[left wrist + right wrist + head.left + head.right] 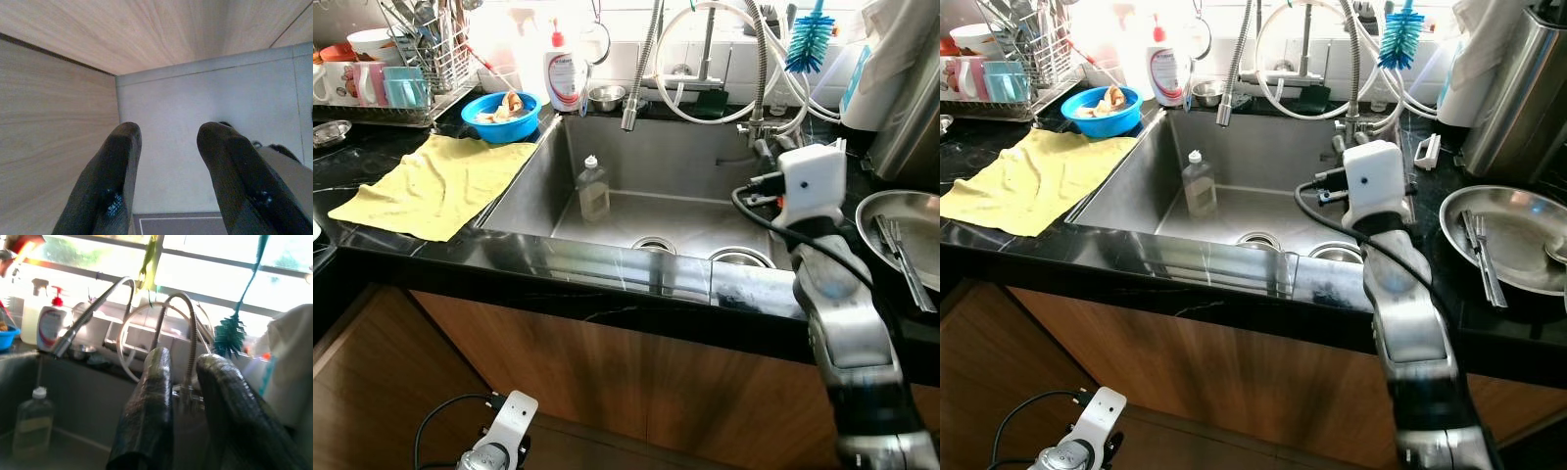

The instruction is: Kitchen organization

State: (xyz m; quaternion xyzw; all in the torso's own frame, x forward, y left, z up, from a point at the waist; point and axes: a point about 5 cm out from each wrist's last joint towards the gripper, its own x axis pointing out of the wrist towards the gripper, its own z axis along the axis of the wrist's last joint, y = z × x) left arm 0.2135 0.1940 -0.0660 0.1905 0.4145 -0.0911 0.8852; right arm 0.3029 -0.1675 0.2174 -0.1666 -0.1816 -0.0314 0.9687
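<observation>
- The sink [636, 147], a deep steel basin set into a black stone counter [558, 264], sat straight ahead of the robot, under a bright window.
- A clear plastic bottle [593, 189] with a white cap stood upright inside the basin, near its left wall.
- Two round drains [654, 244] lay in the floor of the basin, toward its front edge.
- A flexible metal faucet hose [640, 73] hung down over the back of the basin, with white tubing looped beside it.
- A yellow cloth [435, 181] lay spread on the counter to the left of the basin.
- A blue bowl [500, 116] holding food scraps sat just behind the cloth, beside a white soap dispenser [564, 76].
- A dish rack [406, 73] with mugs and utensils stood at the far left.
- A blue bottle brush [810, 44] hung at the upper right.
- A steel pan [1503, 240] with cutlery lying in it rested on the counter to the right of the basin.
- The right gripper [183, 406] was raised over the right side of the basin, pointing toward the faucet; its two black fingers stood slightly apart and gripped nothing.
- The left gripper [171, 181] hung low in front of the wooden cabinet [509, 372], pointing at the pale floor [195, 122]; its fingers were spread and empty.
</observation>
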